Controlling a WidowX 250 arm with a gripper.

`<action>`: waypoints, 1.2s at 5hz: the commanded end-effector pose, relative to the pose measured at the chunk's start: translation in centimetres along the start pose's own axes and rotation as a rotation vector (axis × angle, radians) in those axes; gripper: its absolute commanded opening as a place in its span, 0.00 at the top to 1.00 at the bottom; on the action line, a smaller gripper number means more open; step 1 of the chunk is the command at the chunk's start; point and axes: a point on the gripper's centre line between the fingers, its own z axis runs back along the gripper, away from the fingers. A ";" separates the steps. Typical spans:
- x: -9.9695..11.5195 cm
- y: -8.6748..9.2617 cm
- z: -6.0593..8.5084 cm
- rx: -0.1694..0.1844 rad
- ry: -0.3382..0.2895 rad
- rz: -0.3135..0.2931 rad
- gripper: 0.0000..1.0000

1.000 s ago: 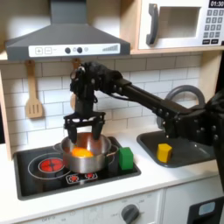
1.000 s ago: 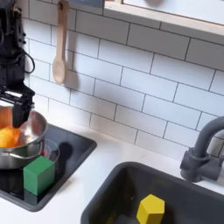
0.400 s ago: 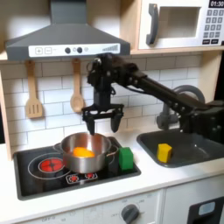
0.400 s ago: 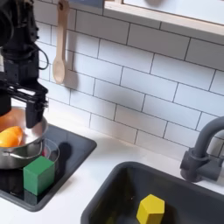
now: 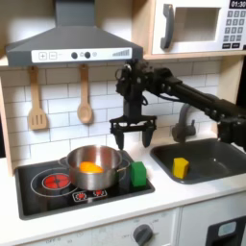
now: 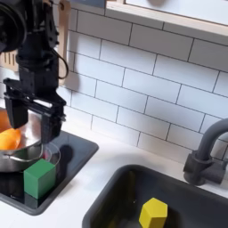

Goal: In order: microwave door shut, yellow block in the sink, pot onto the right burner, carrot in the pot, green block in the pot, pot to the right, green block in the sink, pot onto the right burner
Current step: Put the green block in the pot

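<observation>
The steel pot stands on the black stovetop with the orange carrot inside it. Against the pot's right side in the first exterior view stands the green block. My gripper hangs open and empty in the air just above that block. The yellow block rests in the dark sink. Up at the top right of the first exterior view, the microwave door is shut.
A slotted wooden spatula and a wooden spoon hang on the tiled wall under the range hood. A red burner ring glows left of the pot in the first exterior view. The arched faucet rises behind the sink.
My gripper has risen from over the pot and swung to the first exterior view's right, now hovering above the green block. The carrot stays in the pot; nothing else moved.
</observation>
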 end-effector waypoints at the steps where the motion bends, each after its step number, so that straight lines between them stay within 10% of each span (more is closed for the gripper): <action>1: -2.6 -1.2 -2.2 0.013 0.047 -0.023 0.00; 6: -1.8 -2.0 -5.0 0.031 0.060 -0.012 0.00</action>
